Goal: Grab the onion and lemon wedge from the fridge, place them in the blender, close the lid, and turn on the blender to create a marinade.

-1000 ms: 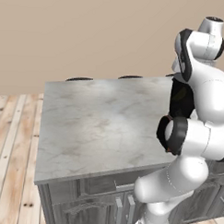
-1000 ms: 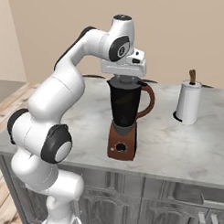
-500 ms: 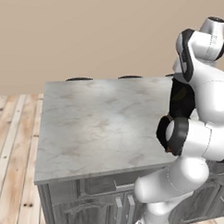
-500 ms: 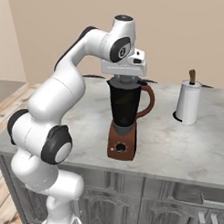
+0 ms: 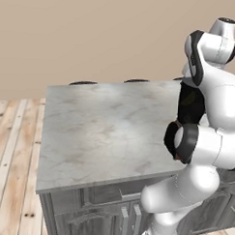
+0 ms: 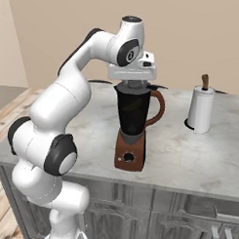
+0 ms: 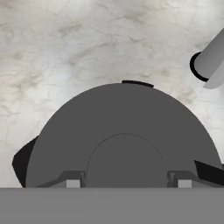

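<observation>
we are seeing the gripper (image 6: 135,85) pointing straight down, directly over the blender (image 6: 134,126). in the hand view its two finger tips (image 7: 73,181) are standing apart on either side of the lid's small round centre, so the jaws are spread about as wide as that centre; whether they are actually squeezing it, we cannot tell. the lid is lying flat and dark grey under the hand, and in the right base view it is sitting at the jug's mouth, right under the gripper. the black jug is standing upright on its reddish-brown base, with the curved handle sticking out to the right in the right base view and the dark knob facing the camera. the blender is resting on the marble counter (image 5: 100,123), toward the front edge. a white paper towel roll (image 6: 200,109) is standing upright on the counter, well to the right of the blender. the arm is arching up from the base and bending over the jug.
</observation>
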